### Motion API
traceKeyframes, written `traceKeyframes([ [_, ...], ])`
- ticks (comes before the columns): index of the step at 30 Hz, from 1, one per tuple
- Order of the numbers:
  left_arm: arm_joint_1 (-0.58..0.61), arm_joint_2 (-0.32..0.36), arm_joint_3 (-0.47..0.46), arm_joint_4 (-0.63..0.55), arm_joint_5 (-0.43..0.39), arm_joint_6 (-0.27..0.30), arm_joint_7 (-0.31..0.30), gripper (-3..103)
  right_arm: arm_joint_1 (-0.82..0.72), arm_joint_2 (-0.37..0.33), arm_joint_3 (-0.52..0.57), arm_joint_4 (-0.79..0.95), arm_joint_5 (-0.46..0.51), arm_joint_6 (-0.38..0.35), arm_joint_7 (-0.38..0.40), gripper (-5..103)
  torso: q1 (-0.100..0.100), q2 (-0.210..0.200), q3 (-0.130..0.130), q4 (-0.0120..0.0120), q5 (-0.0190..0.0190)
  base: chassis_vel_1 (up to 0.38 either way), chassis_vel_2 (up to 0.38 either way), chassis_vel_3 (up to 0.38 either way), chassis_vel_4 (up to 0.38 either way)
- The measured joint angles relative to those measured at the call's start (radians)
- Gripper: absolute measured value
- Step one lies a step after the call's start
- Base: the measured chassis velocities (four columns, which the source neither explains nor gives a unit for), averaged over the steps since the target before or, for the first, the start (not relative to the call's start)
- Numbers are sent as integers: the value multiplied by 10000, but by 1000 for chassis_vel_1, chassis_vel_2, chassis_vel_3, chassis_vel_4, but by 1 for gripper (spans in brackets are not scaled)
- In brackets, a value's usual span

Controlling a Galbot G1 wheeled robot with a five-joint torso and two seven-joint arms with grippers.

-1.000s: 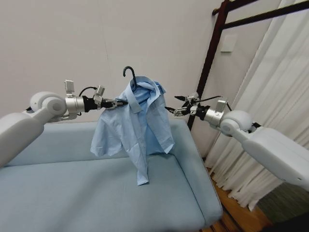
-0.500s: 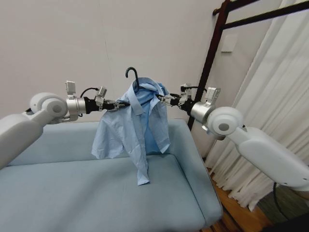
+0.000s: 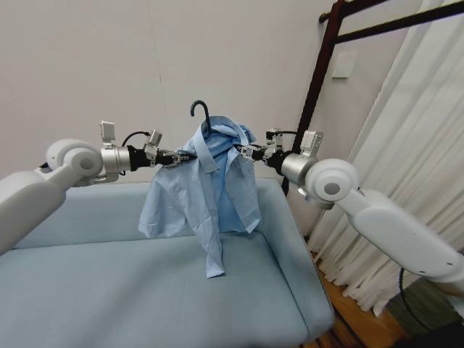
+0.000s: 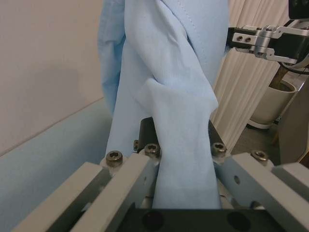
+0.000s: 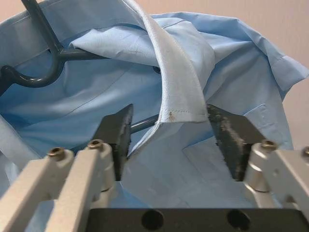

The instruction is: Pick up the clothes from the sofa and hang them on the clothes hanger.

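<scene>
Above the sofa (image 3: 109, 290), the left gripper (image 3: 176, 157) is clamped on the shirt (image 3: 210, 188); the right gripper (image 3: 243, 151) is half open and closing around its collar (image 5: 181, 96).

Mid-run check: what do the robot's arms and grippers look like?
The left arm and right arm have smooth white rounded shells with silver cylindrical wrists. The left gripper and right gripper are silver metal linkages with hex bolts and dark pads. A black cable loops over the left wrist.
</scene>
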Motion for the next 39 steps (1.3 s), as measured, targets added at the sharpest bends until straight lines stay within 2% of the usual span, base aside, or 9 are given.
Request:
traceKeyframes([
  [3, 0, -7, 0, -11, 2, -4, -12, 8, 0, -92, -12, 29, -52, 10, -85, 42, 0, 0, 0, -1, -1, 0, 0, 0, 0],
  [5, 0, -10, 0, -39, 6, -7, -27, 8, 12, -145, -35, 33, -135, 15, -148, 31, 0, 0, 0, 0, 0, 0, 0, 0, 0],
  [8, 1, -9, 0, -82, 7, -10, -39, 8, 27, -175, -61, 20, -253, 20, -238, 26, 0, 0, 0, 0, 0, 0, 0, 0, 0],
  [12, 75, 70, -9, -182, 7, -32, -53, 8, 82, -215, -107, -43, -610, 32, -348, 4, 0, 0, 0, 1, 0, 0, 0, 0, 0],
  [14, 98, 83, -27, -197, 7, -36, -60, 8, 98, -238, -116, -73, -732, 42, -392, 2, 0, 0, 0, 3, -1, 0, 0, 0, 0],
  [18, 188, 95, -99, -272, 5, -37, -101, 8, 175, -326, -123, -205, -1133, 66, -565, 1, 0, 1, 0, 2, 0, 0, 0, 0, 0],
  [28, 406, 150, -225, -614, -118, -37, -226, 8, 975, -442, -228, -1166, -2659, 56, -1881, 0, 0, 2, 0, 2, 0, 0, 0, 0, 0],
  [33, 622, 209, -428, -781, -150, -37, -262, 8, 1815, -361, -454, -1845, -4017, -98, -3110, 0, 0, 2, 0, 0, -1, 0, 0, 0, 0],
  [39, 839, 244, -623, -935, -183, -37, -281, 8, 2427, -62, -649, -2502, -5075, -161, -3995, 0, 0, 2, 0, 2, -2, 0, 0, 0, 0],
])
